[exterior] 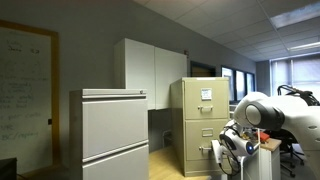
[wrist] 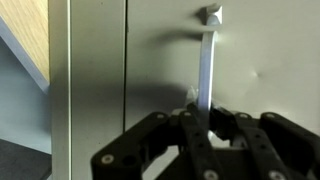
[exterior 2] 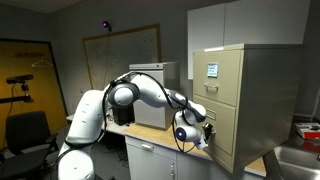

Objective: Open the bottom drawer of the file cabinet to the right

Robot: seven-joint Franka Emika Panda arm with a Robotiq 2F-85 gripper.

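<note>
The beige file cabinet (exterior: pixel 200 120) stands in both exterior views (exterior 2: pixel 255 100). Its top drawer bears a white card (exterior 2: pixel 212 70). The bottom drawer (exterior 2: pixel 226 132) lies below it. My gripper (exterior 2: pixel 203 136) (exterior: pixel 226 150) is at this drawer's front, low on the cabinet. In the wrist view the drawer front (wrist: pixel 265 50) fills the frame, and a silvery handle bar (wrist: pixel 207 60) runs down into my gripper (wrist: pixel 204 112). The black fingers are shut around the bar. The drawer is still shut.
A pale grey lateral cabinet (exterior: pixel 112 130) stands beside the file cabinet, with white wall cupboards (exterior: pixel 150 65) behind. A whiteboard (exterior 2: pixel 120 55) hangs on the wall, an office chair (exterior 2: pixel 25 130) stands by the robot base, and a sink (exterior 2: pixel 300 160) is near the cabinet.
</note>
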